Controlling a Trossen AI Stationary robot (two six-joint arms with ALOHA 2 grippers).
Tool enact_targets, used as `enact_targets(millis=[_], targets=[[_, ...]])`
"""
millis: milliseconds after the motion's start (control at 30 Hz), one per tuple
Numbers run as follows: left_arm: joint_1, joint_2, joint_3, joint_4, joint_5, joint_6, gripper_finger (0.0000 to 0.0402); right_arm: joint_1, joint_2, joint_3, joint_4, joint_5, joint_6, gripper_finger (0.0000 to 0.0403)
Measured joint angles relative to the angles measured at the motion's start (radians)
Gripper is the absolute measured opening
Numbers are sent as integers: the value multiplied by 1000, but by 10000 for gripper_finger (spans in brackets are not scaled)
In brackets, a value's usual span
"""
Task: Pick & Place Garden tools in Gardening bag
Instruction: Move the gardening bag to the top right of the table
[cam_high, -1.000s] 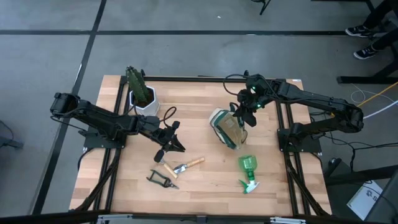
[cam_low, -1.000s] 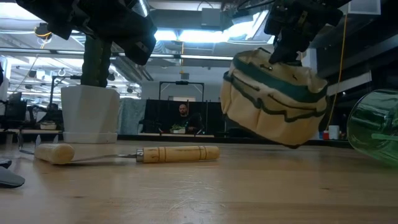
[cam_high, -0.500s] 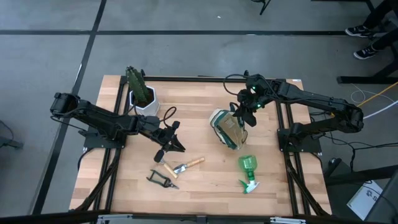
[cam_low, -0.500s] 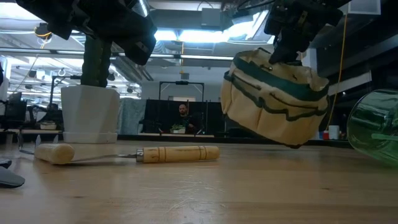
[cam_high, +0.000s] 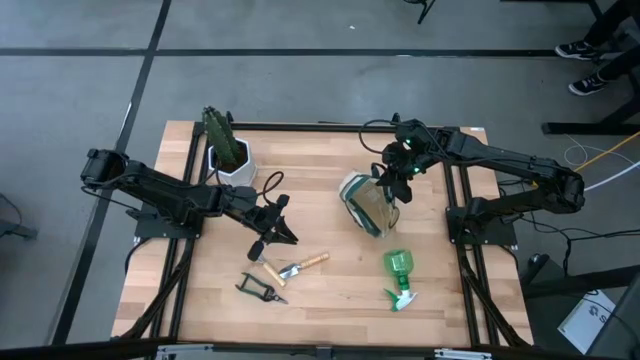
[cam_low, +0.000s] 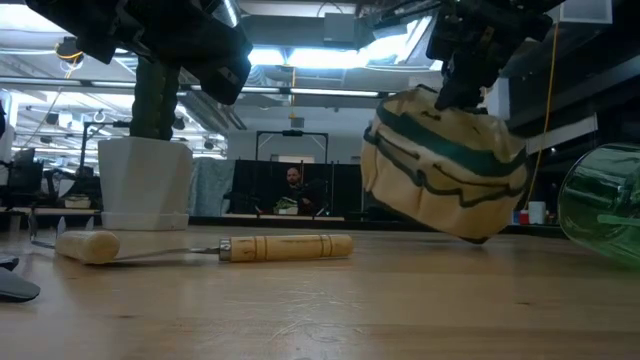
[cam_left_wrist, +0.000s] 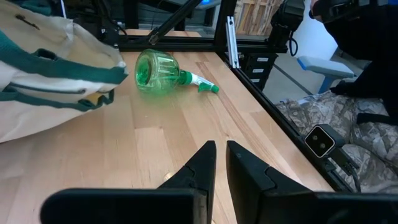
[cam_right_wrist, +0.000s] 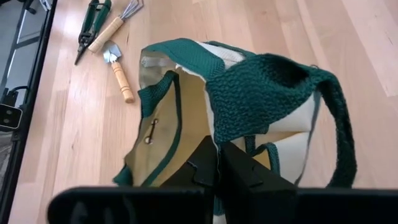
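The tan gardening bag with green trim hangs tilted below my right gripper, which is shut on its green-trimmed rim; in the low view the bag has its lowest corner at or just above the tabletop. The garden tools lie on the table: a wooden-handled trowel, a claw rake, green-handled shears and a green spray bottle on its side. My left gripper hovers shut above the table just beyond the trowel, with nothing between its fingers. My right gripper pinches the bag's green-trimmed rim between its two shut fingers. The fingers slant down from the table's right far side. The bag hangs tilted below them, its mouth turned toward the table's left.
A green cactus-like plant in a white pot stands at the table's far left. Bare wood lies between the bag and the tools and along the near edge. A person sits far off beyond the table.
Both grippers have kept their places. The bag has shifted a little below my right gripper, its side swinging slightly while the rim stays pinched.
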Motion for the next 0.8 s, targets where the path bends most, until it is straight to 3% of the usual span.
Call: enact_targets(millis=[500,800], targets=[[0,0,0,0,0,0,31,0,0,0,-36,-10,13,18],[0,0,0,0,0,0,31,0,0,0,-37,-11,17,75]])
